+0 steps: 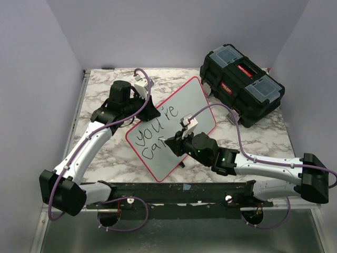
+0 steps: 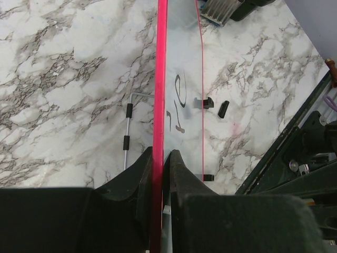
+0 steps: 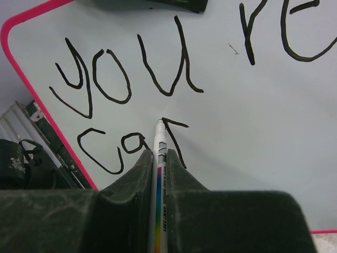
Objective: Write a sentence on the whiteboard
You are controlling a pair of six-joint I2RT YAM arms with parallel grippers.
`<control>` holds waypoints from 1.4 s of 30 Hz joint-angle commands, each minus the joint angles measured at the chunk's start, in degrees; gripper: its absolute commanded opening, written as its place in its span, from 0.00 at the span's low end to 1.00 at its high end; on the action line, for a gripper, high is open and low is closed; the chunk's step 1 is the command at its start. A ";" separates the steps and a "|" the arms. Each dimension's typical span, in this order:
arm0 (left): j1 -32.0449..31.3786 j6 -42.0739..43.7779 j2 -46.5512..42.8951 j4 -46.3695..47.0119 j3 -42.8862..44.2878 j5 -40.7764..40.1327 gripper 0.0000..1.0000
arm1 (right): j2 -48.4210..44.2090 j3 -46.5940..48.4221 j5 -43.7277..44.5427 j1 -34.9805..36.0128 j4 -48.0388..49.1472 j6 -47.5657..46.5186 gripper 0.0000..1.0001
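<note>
The whiteboard (image 1: 192, 100) stands tilted on the marble table, white with a red-pink rim. My left gripper (image 1: 149, 112) is shut on its upper left edge; in the left wrist view the rim (image 2: 159, 79) runs straight between the jaws of that gripper (image 2: 160, 158). My right gripper (image 1: 176, 143) is shut on a white marker (image 3: 160, 137), whose tip touches the whiteboard (image 3: 253, 132). The sentence (image 3: 131, 74) reads "you're" on the top line. Below it stand "ca" and a fresh hooked stroke at the marker tip.
A black toolbox (image 1: 241, 84) sits at the back right, close to the board's far corner. A small black cap (image 2: 223, 108) and a thin metal rod with black sleeves (image 2: 126, 132) lie on the marble table (image 1: 100, 95). A black rail (image 1: 174, 192) runs along the near edge.
</note>
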 commanded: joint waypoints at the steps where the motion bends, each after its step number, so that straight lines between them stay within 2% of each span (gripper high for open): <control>1: -1.07 5.36 0.38 -4.35 -1.50 -2.81 0.00 | 0.87 1.38 3.87 -0.09 1.61 -1.16 0.01; 10: -1.07 5.36 0.39 -4.33 -1.55 -2.80 0.00 | 0.14 0.96 9.02 -0.05 -0.75 -0.45 0.01; 20: -1.16 5.36 0.30 -4.34 -1.57 -2.80 0.00 | -0.30 -0.38 8.90 -0.07 -3.01 1.05 0.01; 31: -1.16 5.36 0.39 -4.33 -1.53 -2.80 0.00 | -2.04 -2.63 7.19 -0.09 -4.51 2.91 0.01; 42: -1.25 5.35 0.30 -4.38 -1.49 -2.93 0.00 | -1.70 -3.21 1.09 -0.04 -1.29 0.87 0.01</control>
